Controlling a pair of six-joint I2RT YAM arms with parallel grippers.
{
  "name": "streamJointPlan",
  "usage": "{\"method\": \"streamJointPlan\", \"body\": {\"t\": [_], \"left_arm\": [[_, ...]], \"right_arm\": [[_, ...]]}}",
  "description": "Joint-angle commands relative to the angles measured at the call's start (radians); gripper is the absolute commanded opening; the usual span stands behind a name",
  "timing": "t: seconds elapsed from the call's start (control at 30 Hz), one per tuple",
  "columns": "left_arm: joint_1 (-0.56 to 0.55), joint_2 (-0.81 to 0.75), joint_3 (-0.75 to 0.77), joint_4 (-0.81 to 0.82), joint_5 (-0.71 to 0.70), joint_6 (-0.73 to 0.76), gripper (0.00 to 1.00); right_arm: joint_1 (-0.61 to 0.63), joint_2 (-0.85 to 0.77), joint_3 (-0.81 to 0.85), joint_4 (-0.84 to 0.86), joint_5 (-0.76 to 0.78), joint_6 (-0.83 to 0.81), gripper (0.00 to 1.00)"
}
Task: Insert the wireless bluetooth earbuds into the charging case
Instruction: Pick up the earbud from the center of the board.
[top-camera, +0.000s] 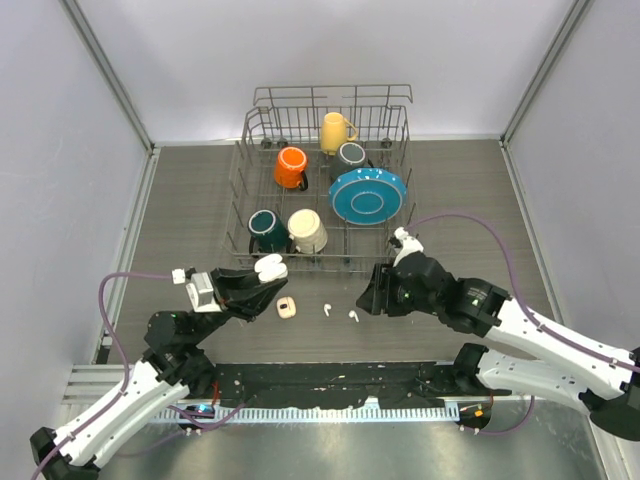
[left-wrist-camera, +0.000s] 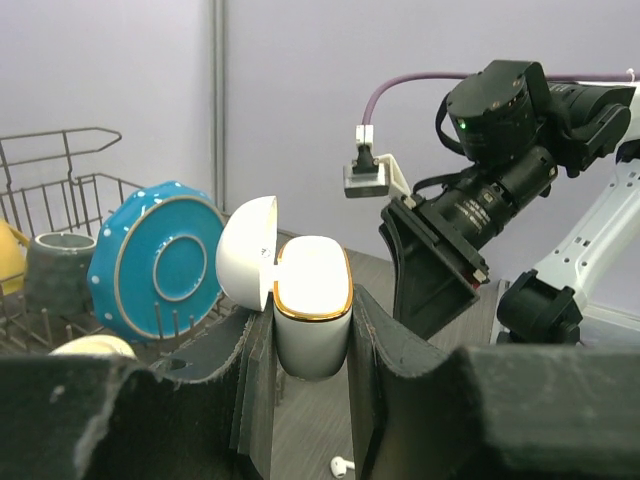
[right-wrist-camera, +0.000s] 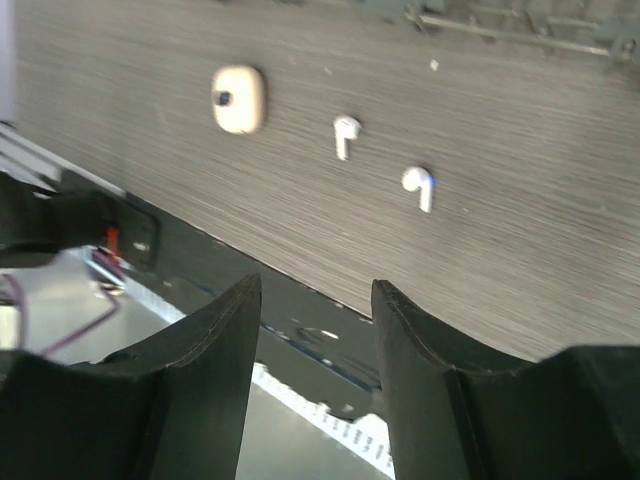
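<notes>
My left gripper (left-wrist-camera: 311, 345) is shut on a white charging case (left-wrist-camera: 312, 305) with a gold rim, held upright above the table. Its lid (left-wrist-camera: 247, 250) is flipped open to the left. In the top view this case (top-camera: 271, 266) sits at the tips of the left gripper (top-camera: 266, 278). Two white earbuds (top-camera: 326, 309) (top-camera: 353, 316) lie on the table between the arms. The right wrist view shows them (right-wrist-camera: 345, 135) (right-wrist-camera: 419, 186) side by side. My right gripper (right-wrist-camera: 315, 300) is open with nothing between its fingers, and in the top view it (top-camera: 368, 298) hovers just right of the earbuds.
A second small pale case (top-camera: 287, 307) (right-wrist-camera: 238, 98) lies shut on the table left of the earbuds. Behind stands a wire dish rack (top-camera: 400, 120) with an orange mug (top-camera: 291, 166), yellow mug (top-camera: 334, 131), teal plate (top-camera: 368, 194) and more cups.
</notes>
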Motion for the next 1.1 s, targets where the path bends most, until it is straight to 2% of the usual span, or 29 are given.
{"method": "streamJointPlan", "body": {"t": [0.0,0.1,0.3,0.6,1.07], "left_arm": [[-0.003,-0.038,-0.002,-0.086,-0.029,0.022,0.00],[-0.003,-0.037,0.004,-0.094,-0.021,0.021,0.00],[-0.003,-0.026,0.007,-0.086,-0.021,0.015,0.00],[-0.003,-0.018,0.008,-0.082,-0.026,0.013,0.00],[-0.003,0.012,0.010,-0.052,-0.024,0.004,0.00]], "right_arm": [[0.021,0.018,-0.022,-0.026,0.037,-0.136,0.53],[0.035,0.053,-0.022,-0.014,0.065,-0.192,0.54],[0.113,0.111,-0.050,0.063,0.229,-0.238,0.57],[0.130,0.166,-0.197,0.299,0.206,-0.290,0.57],[0.140,0.298,-0.283,0.541,0.200,-0.434,0.56]]}}
